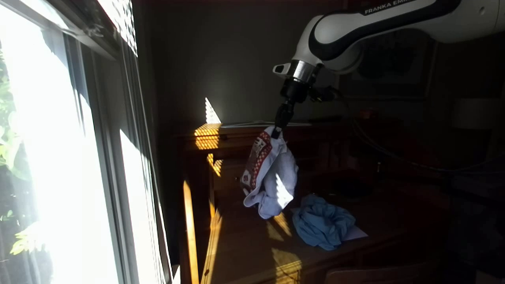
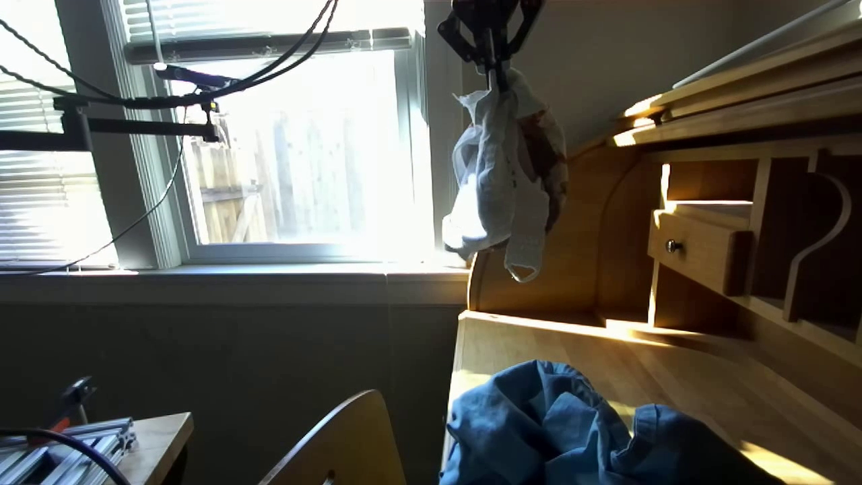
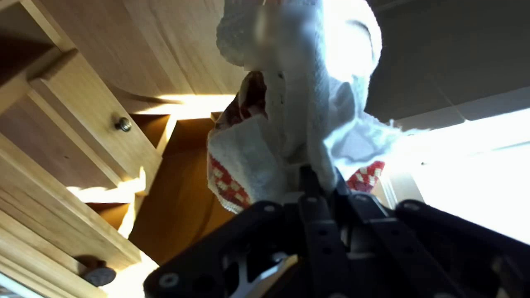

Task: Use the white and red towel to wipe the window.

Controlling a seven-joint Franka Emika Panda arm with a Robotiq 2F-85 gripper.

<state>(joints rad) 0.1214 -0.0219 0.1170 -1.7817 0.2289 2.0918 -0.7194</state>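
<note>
A room that looks like a home study, partly given over to robotics. In an exterior view, a sunlit window with slatted blinds fills ten o'clock, a wooden fence outside it. A wooden desk with cubbyholes and a small knobbed drawer takes up two to five o'clock. A wooden chair back rises at seven o'clock, and a table bearing metal rails stands at eight. In an exterior view, a framed picture, too dark to make out, hangs at two o'clock, partly behind a white robot arm.
</note>
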